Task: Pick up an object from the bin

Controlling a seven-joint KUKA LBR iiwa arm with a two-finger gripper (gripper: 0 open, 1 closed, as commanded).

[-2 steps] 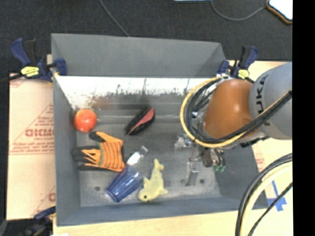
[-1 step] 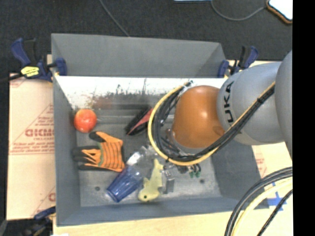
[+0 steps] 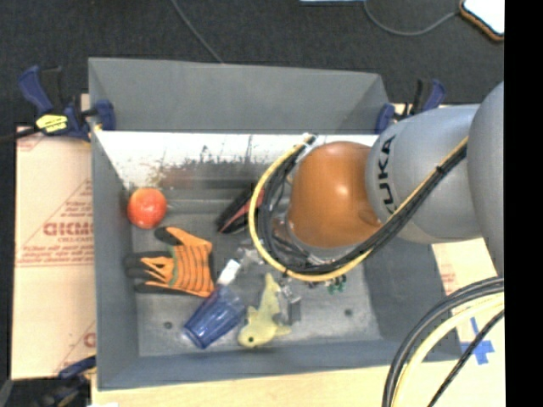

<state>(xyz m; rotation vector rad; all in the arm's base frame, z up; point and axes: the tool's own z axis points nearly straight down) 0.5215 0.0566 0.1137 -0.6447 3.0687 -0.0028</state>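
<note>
You are looking at the arm reaching down into the grey bin (image 3: 237,100), its orange wrist cover (image 3: 327,195) and looped cables hanging over the fingers (image 3: 287,300). The cover is hiding most of them, so you cannot tell whether they are open or closed, or whether they are gripping anything.

The thing lying nearest the fingers is a pale yellow, soft-looking lumpy piece (image 3: 259,325). It is sitting on the bin floor just beside and below them, towards the near wall. Its outline is uneven: a narrow end is running up under the fingers, and a broader, lobed end is spreading out by the near wall. Its long axis is running roughly from far wall to near wall, leaning a little leftward at the near end.

Just left of the yellow piece, a blue cup (image 3: 212,320) is lying on its side, touching it or very nearly so. A small white piece (image 3: 229,271) is resting up and to the left of the fingers. Further left, an orange and black glove (image 3: 182,263) is lying flat, and an orange ball (image 3: 147,208) is sitting well apart, near the far left corner. A red and black item (image 3: 237,214) is lying beyond the fingers, partly under the cables.
</note>
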